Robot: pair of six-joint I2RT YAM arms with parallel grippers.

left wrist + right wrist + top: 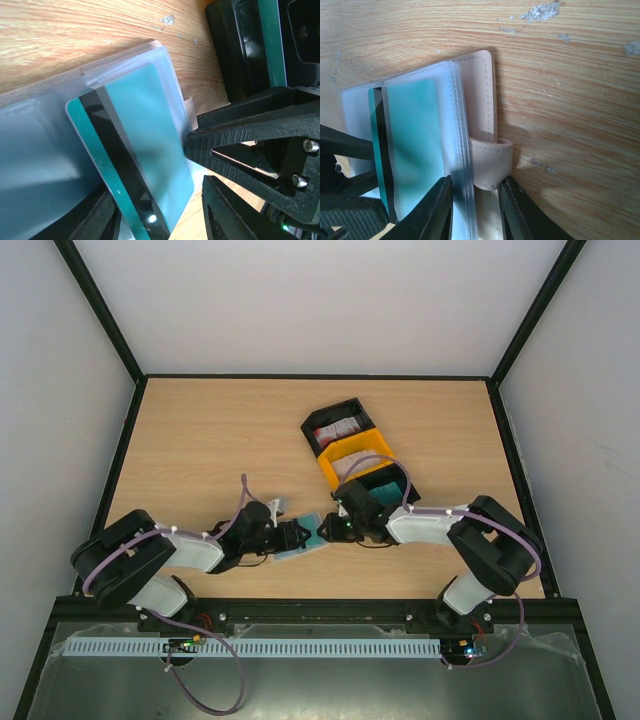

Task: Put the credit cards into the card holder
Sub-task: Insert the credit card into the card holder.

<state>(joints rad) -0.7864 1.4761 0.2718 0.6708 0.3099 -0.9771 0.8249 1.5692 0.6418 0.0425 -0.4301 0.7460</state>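
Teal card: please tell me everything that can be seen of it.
The teal card is thin glossy plastic with a black stripe along one long edge. It lies mostly inside a frosted clear sleeve of the open card holder on the table, stripe edge sticking out. Its near end overlaps a finger of the left gripper.

You had one card holder (487, 100) on the table (200, 440), near the middle of its near edge. One teal card (415, 145) with a single dark stripe showed through its clear sleeves. You had one black-and-yellow tray (330, 468) just right of the table's middle, with three compartments. The far one held red-and-white cards (340, 428), the middle one whitish cards (362, 465) and the near one a teal stack (385, 481), each too small to count. Two arms stood there, with the left gripper (303, 536) and the right gripper (322, 531), two fingers apiece.
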